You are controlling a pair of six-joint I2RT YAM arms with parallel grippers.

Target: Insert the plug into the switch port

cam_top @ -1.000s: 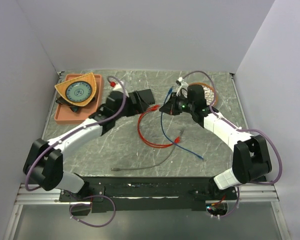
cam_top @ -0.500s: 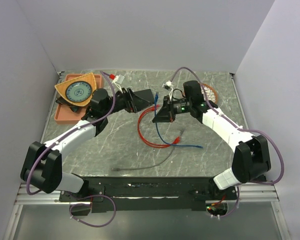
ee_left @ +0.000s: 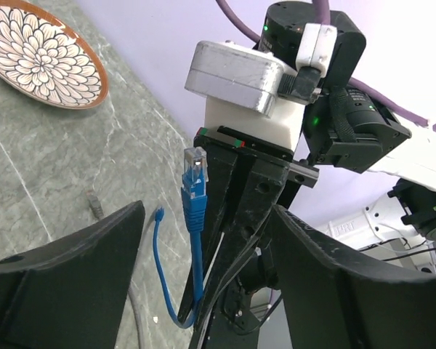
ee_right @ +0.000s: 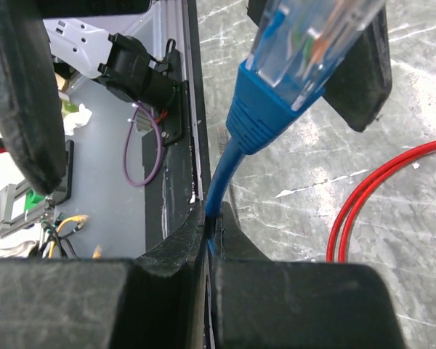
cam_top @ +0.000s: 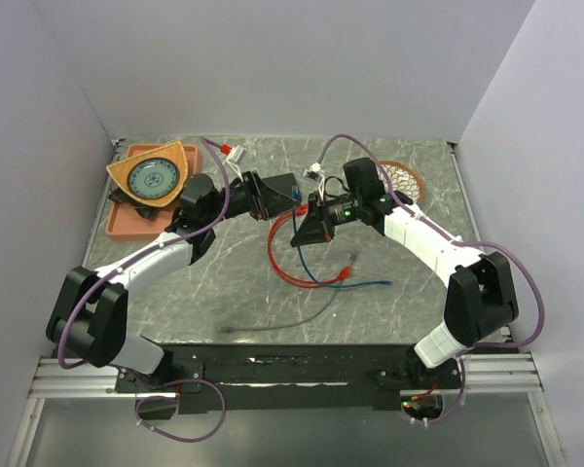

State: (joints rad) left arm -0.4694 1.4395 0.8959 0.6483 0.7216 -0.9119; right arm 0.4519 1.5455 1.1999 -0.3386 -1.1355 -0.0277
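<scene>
Swinging inward, both arms now meet above the worktop [cam_top: 224, 282] centre. The right end effector [ee_right: 211, 222] is clenched on the blue cable [ee_right: 225, 167], with the plug [ee_left: 194, 163] lying along its fingers, tip toward that wrist. The left end effector [ee_left: 207, 218], released and wide, straddles the plug from 9 o'clock, which looks like a handover. No switch port is identifiable. A dark shape [cam_top: 128, 201] under the plate [cam_top: 154, 175] at 10 o'clock lies nearer the left arm.

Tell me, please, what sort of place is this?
Most likely a robotics lab test cell: the left arm and right arm bolted at a table, plain walls around it, a loose red cable.
</scene>
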